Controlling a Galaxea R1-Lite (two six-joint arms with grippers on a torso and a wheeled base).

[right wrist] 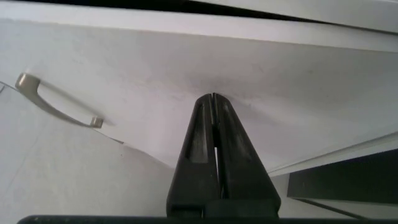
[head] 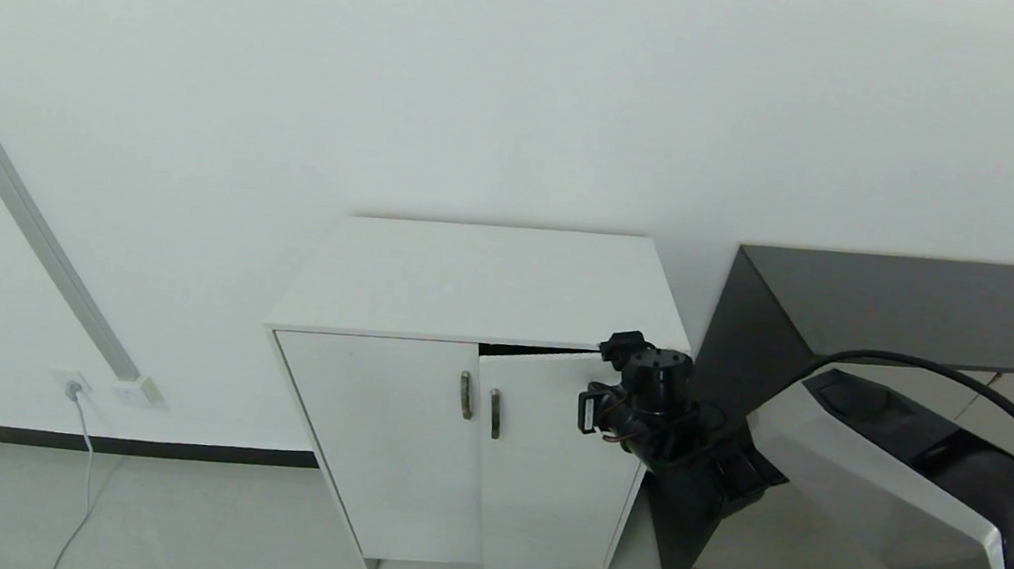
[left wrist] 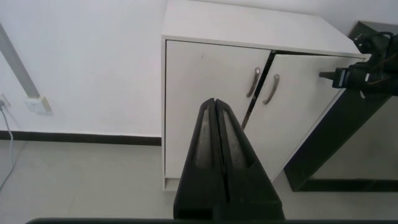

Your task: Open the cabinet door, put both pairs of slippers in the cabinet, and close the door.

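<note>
A white two-door cabinet (head: 478, 286) stands against the wall. Its left door (head: 378, 431) is flush, while the right door (head: 543, 477) hangs slightly ajar, with a dark gap (head: 538, 352) under the top panel. Two metal handles (head: 479, 404) sit side by side at the middle. My right arm's wrist (head: 650, 403) is at the right door's upper outer corner. There my right gripper (right wrist: 213, 97) is shut, with its tips against the door face and away from the handle (right wrist: 59, 103). My left gripper (left wrist: 214, 102) is shut on nothing and is held back from the cabinet front (left wrist: 208, 81).
A dark, glossy low cabinet (head: 891, 306) stands close on the white cabinet's right. On the left, a wall socket (head: 70, 386) has a cable trailing onto the floor. A grey conduit (head: 16, 205) slants down the wall. Bare floor (head: 161, 531) lies in front.
</note>
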